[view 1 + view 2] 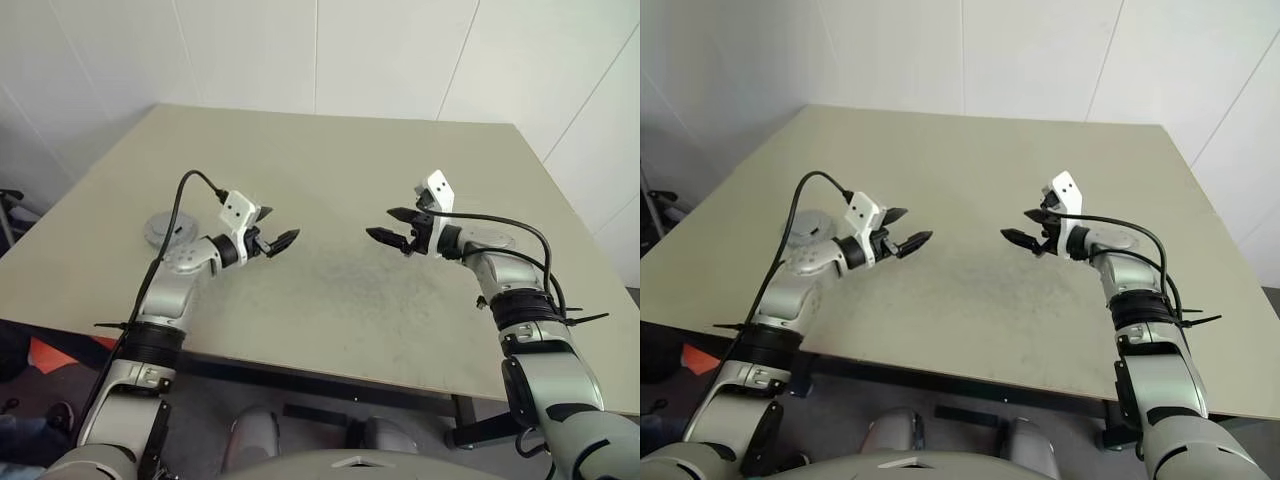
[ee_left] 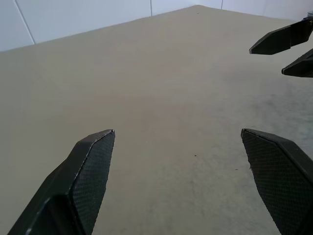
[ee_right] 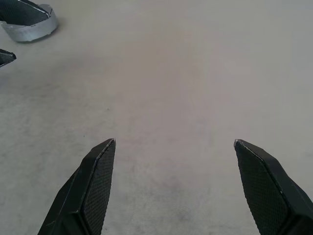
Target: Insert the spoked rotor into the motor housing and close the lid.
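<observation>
The left gripper hangs above the beige worktop with its two black fingers spread wide and nothing between them. It points toward the middle of the worktop and toward the other arm. The right gripper faces it from the opposite side, also with its fingers wide apart and empty, so the two sets of tips point at each other across a bare stretch of surface, well apart. In the left wrist view the tips of the right gripper show at the edge; in the right wrist view a tip of the left gripper shows the same way. Behind the left arm, near the worktop's left edge, lies a round silver metal piece, partly hidden by the arm and its black cable. It shows again in the right wrist view as a low silvery rim resting flat on the surface behind the left fingertips. Which of the motor parts it is cannot be told from here. White wall panels stand behind the worktop.
</observation>
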Motion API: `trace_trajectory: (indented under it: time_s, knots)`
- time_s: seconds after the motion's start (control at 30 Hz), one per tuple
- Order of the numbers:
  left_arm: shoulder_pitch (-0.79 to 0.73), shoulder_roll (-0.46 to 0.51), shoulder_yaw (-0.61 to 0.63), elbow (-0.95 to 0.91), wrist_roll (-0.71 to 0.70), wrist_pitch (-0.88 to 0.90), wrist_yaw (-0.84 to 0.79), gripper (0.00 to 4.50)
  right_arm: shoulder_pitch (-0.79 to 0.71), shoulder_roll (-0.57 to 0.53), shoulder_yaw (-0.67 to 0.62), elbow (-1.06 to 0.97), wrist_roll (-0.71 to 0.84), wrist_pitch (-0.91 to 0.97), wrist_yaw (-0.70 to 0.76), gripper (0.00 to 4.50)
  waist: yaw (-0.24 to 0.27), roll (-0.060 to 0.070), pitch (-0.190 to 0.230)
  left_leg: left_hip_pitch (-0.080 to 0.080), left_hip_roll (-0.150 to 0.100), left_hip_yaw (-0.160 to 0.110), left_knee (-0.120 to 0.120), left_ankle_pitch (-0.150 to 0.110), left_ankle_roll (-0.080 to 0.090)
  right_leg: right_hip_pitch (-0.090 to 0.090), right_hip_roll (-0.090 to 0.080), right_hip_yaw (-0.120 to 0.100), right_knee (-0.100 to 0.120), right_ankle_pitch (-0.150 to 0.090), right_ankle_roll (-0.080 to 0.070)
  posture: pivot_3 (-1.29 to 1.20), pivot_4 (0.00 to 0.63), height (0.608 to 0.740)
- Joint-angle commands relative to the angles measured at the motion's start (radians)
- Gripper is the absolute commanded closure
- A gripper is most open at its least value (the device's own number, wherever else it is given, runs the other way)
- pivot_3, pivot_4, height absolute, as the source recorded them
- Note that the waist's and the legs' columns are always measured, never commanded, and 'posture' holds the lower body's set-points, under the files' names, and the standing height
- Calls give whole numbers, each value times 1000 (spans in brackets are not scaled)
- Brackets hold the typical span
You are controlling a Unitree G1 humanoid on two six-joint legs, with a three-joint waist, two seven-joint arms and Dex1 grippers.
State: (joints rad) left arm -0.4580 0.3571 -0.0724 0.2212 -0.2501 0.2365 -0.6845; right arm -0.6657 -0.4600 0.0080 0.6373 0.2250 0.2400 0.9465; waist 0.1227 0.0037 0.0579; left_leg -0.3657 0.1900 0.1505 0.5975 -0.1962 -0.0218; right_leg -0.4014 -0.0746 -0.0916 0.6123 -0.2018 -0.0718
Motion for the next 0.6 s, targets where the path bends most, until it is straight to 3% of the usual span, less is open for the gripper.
trace_trajectory:
  time_s: [0.03,0.6]
  knots:
    - [-30,-3,16,-4,7,-25,-1,141,-48,6,-25,5,-1,-37,-18,134,-1,0,0,0,0,0,0,0,0,0,0,0,0,0,0,0,0,740]
    - [-53,-18,38,19,9,-33,8,141,-92,14,-24,77,-35,-82,-51,134,0,0,0,0,0,0,0,0,0,0,0,0,0,0,0,0,0,740]
